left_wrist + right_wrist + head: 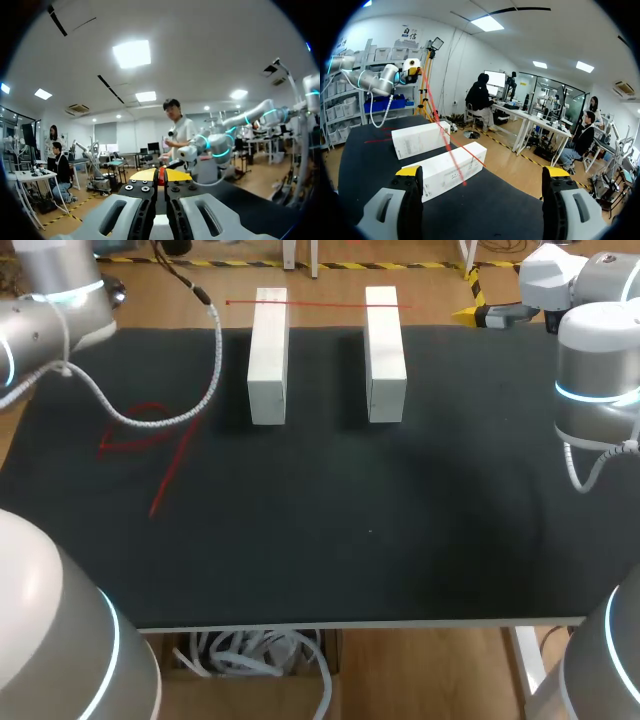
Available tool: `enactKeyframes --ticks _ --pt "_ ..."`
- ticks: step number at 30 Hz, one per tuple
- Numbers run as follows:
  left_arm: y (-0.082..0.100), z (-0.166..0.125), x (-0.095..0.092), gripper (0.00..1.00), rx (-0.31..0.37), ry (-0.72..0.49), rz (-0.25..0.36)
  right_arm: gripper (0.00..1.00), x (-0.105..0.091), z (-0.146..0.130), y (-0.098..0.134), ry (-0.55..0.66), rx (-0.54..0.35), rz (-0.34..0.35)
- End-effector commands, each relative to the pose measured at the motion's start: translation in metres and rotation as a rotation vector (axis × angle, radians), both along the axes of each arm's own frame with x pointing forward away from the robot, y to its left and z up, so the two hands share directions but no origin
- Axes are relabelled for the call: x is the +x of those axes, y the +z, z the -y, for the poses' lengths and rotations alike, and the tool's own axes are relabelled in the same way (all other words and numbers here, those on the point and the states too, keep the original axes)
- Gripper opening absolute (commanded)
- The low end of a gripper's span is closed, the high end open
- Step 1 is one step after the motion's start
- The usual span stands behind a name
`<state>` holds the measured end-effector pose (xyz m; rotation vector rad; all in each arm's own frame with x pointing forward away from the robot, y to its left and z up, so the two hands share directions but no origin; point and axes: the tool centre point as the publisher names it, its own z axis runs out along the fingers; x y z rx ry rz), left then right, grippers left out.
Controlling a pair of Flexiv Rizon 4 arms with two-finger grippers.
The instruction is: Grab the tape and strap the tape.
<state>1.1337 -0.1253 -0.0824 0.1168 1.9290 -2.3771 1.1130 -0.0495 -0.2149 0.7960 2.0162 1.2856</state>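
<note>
Two white blocks (268, 355) (385, 352) lie side by side at the back of the black table (320, 540). A thin red tape (320, 304) runs across their far ends. In the right wrist view the tape (445, 142) climbs from the blocks to my left gripper (414, 67). That gripper (160, 176) is shut, with a bit of red tape showing between its yellow tips. It is outside the head view; only its arm (50, 300) shows. My right gripper (482, 175) (468, 312) stands open past the table's back right edge, empty, facing the blocks.
More loose red tape (150, 440) lies curled on the table's left part, under a white cable (190, 405) hanging from my left arm. My right arm (595, 390) stands at the table's right edge.
</note>
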Motion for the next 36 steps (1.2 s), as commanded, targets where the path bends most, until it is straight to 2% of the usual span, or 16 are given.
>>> enactKeyframes --ticks 1,4,9,16,20,23,30,36 --pt "-0.003 0.004 -0.005 0.00 -0.048 0.319 -0.055 1.00 0.000 0.000 0.000 0.001 0.001 0.000" --pt "0.000 0.009 -0.005 0.00 -0.035 0.283 -0.054 1.00 0.000 0.000 0.000 0.001 0.001 0.000" --pt "-0.002 0.017 -0.008 0.00 -0.004 0.267 -0.097 1.00 0.000 0.000 0.000 0.001 0.001 0.000" --pt "-0.008 0.035 -0.012 0.00 0.015 0.246 -0.088 1.00 0.000 0.000 0.000 0.001 0.001 0.000" --pt "-0.011 0.038 -0.018 0.00 0.051 0.232 -0.100 1.00 0.000 0.000 0.000 0.001 0.001 0.000" --pt "-0.010 0.043 -0.022 0.00 0.050 0.230 -0.103 1.00 0.000 0.000 0.000 0.001 0.001 0.000" --pt "-0.016 0.053 -0.022 0.00 0.073 0.149 -0.134 1.00 0.000 0.000 0.000 0.001 0.001 0.000" --pt "-0.019 0.055 -0.018 0.00 0.104 0.092 -0.112 1.00 0.000 0.000 0.000 0.001 0.001 0.000"
